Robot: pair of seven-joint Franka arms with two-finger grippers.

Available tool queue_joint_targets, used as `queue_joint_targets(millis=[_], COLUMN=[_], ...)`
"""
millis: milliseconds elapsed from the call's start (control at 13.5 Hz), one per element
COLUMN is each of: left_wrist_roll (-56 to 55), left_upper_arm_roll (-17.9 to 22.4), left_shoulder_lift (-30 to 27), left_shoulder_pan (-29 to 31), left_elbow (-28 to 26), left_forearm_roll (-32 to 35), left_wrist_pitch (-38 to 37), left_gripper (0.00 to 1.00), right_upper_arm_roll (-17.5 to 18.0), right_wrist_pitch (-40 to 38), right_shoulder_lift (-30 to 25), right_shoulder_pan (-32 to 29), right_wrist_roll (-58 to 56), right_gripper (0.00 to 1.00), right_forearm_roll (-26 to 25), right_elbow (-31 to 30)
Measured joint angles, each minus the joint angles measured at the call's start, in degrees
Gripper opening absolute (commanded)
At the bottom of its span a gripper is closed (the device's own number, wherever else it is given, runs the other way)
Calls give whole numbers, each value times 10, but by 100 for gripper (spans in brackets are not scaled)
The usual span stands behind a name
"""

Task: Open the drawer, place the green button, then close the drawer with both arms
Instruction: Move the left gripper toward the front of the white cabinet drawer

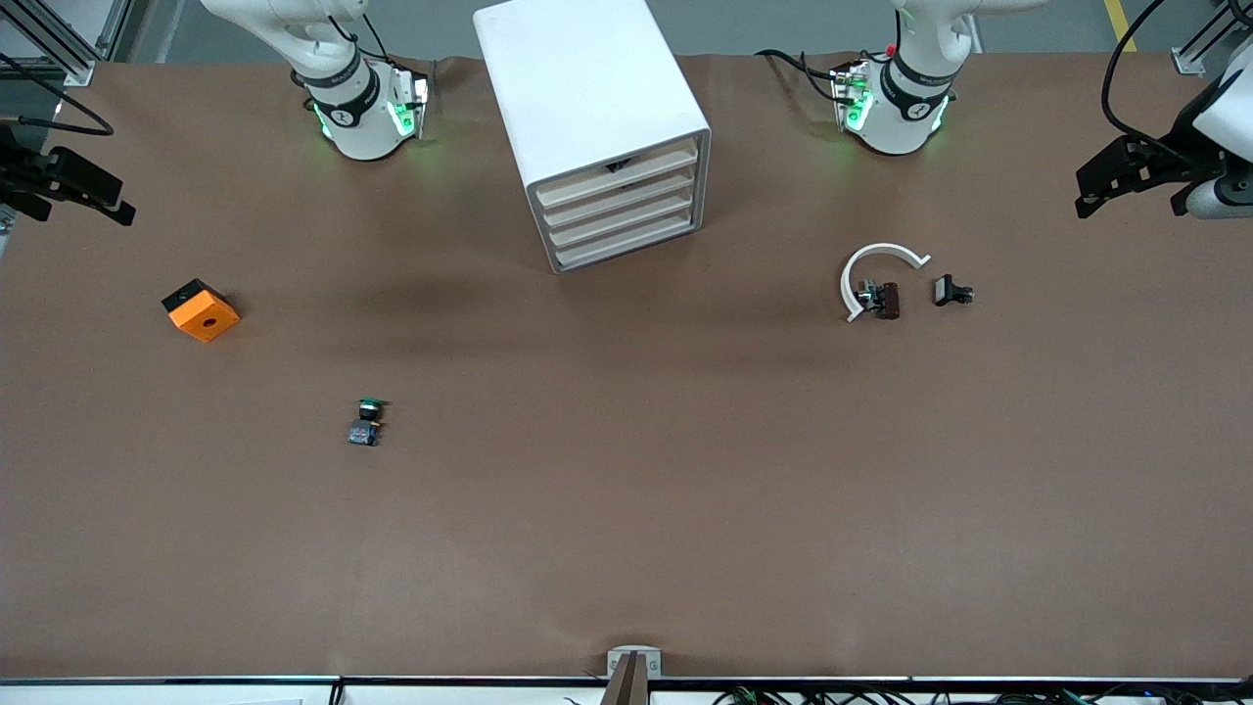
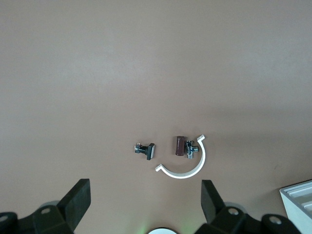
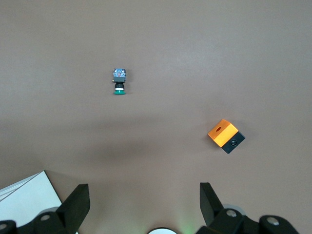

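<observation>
Waiting, both our arms high. Left gripper point(image 2: 144, 204) wide over white arc point(image 1: 874, 275) and two dark parts point(image 1: 885, 299); right gripper point(image 3: 144, 207) wide, orange cube point(image 1: 201, 309) nearby. Brown table point(image 1: 626, 509). Button point(image 1: 366, 422) on its side, nearer camera than cube, green cap toward cabinet point(image 1: 597, 127). Drawers point(image 1: 621, 213) shut.

Both arms wait high, left gripper point(image 2: 144, 202) and right gripper point(image 3: 144, 204) jaws spread.

The cabinet point(image 1: 595, 127) is set on the bench point(image 1: 626, 509) between the two arm bases. The button point(image 1: 366, 422) is placed nearer the front camera, toward the right arm's end, with the cube point(image 1: 201, 309) farther toward that end. The arc point(image 1: 874, 274) and two small parts point(image 1: 884, 299) point(image 1: 951, 291) are found toward the left arm's end.
</observation>
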Motion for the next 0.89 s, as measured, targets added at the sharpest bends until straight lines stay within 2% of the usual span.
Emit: queue_joint_targets(millis=[444,741,889], left_wrist_roll=[0,1,-8], left_upper_arm_roll=[2,2,-1], left_shoulder_lift=[14,68,111], left_shoulder_pan=[1,0,-4], left_elbow=[5,9,9], left_forearm_roll=[0,-7,-54], left_wrist_pitch=[0,0,13], left_gripper=[100,100,100], right_upper_arm_roll=[0,0,0], right_wrist_pitch=[0,-1,-1], right_shoulder_lift=[-1,-1,-1], right_shoulder_pan=[0,0,0], right_wrist_roll=[0,0,0], right_gripper=[100,100,100], right_forearm_roll=[1,1,1], right_elbow=[0,0,0])
